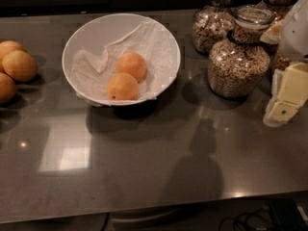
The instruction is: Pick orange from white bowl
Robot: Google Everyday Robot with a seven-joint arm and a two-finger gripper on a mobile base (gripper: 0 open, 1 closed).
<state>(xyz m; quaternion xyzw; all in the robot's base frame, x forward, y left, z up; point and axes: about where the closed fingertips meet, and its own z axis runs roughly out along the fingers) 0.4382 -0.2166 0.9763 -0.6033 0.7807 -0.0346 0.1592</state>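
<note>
one cream-coloured gripper (286, 101) hangs just right of a round glass cereal jar (238, 61); it is fully open. well to its left, the smaller, redder round orange (132, 65) lies in the wide white sheet-lined bowl (77, 35).

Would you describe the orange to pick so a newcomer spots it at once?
Left of the glass cereal jars stands a wide white bowl; the gripper is at the right edge. Inside, the round matte orange lies behind its larger, paler twin.
</note>
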